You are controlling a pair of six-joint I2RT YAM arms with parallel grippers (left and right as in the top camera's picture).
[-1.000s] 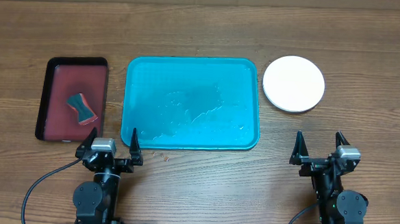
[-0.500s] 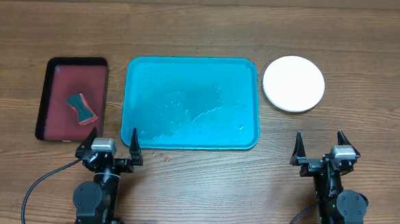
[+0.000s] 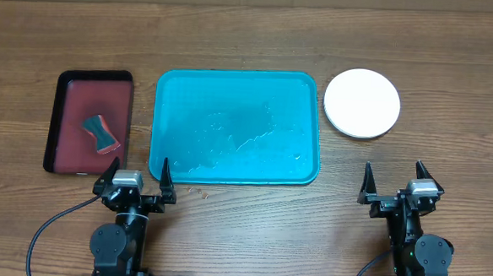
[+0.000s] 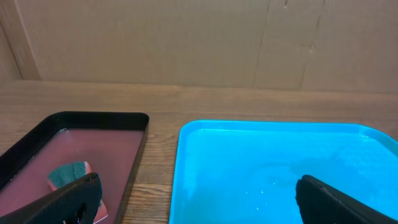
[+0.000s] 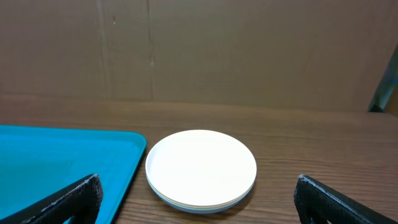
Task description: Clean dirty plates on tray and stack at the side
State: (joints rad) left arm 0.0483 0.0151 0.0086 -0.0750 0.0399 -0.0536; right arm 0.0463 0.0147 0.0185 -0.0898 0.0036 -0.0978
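The turquoise tray [image 3: 236, 126] lies mid-table with no plates on it, only faint wet streaks; it also shows in the left wrist view [image 4: 280, 168] and the right wrist view [image 5: 62, 162]. The plates [image 3: 362, 103] sit in one stack on the table right of the tray, white one on top; in the right wrist view [image 5: 201, 167] thin edges of the lower plates show beneath. My left gripper [image 3: 134, 180] is open and empty near the tray's front left corner. My right gripper [image 3: 391, 186] is open and empty in front of the stack.
A dark red, black-rimmed tray [image 3: 91, 121] stands left of the turquoise tray and holds a teal and red sponge [image 3: 101, 131]. A few tiny crumbs [image 3: 200, 190] lie on the wood by the turquoise tray's front edge. A cardboard wall [image 4: 199, 40] stands behind the table.
The right gripper has shifted very slightly; nothing else has moved.
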